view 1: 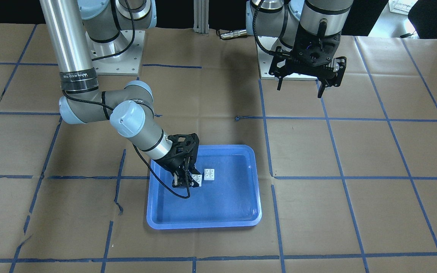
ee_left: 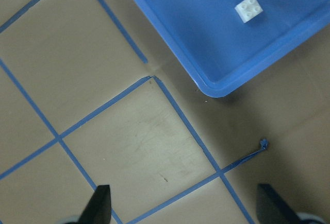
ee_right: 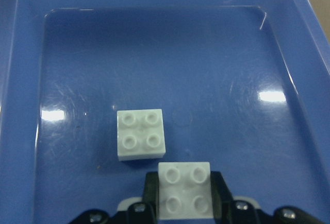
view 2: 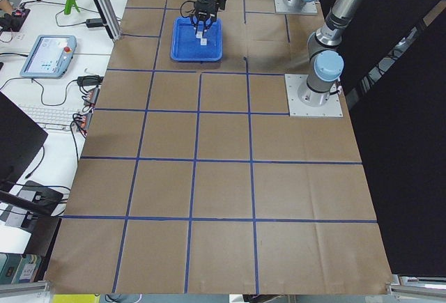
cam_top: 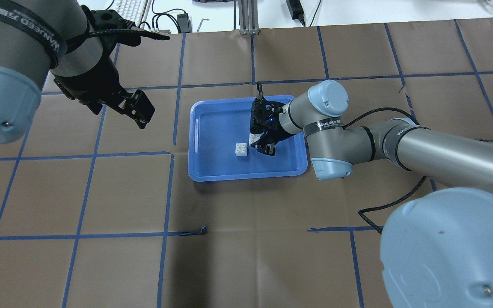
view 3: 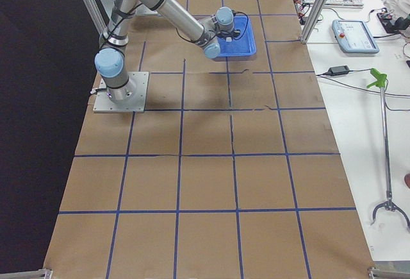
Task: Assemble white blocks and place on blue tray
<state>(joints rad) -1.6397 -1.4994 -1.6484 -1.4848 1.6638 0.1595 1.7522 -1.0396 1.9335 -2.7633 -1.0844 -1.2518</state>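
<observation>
**Blue tray** (view 1: 218, 206): flat on the counter, about midway between its two ends and well off the robot-side edge. It carries both white blocks.

**White blocks:**
- Free block (ee_right: 141, 134): studs up on the tray floor, near the tray's middle.
- Held block (ee_right: 184, 189): studs up, just beside the free block on the side toward the counter's right end. Contact with the tray floor cannot be told.

**Right pincer** (view 1: 186, 182): inside the tray, fingers narrow and clamped on the held block's sides.

**Left pincer** (view 1: 300, 91): raised above the counter about midway between the robot-side edge and the far edge, well apart from the tray, fingers (ee_left: 100, 203) spread wide and empty.
</observation>
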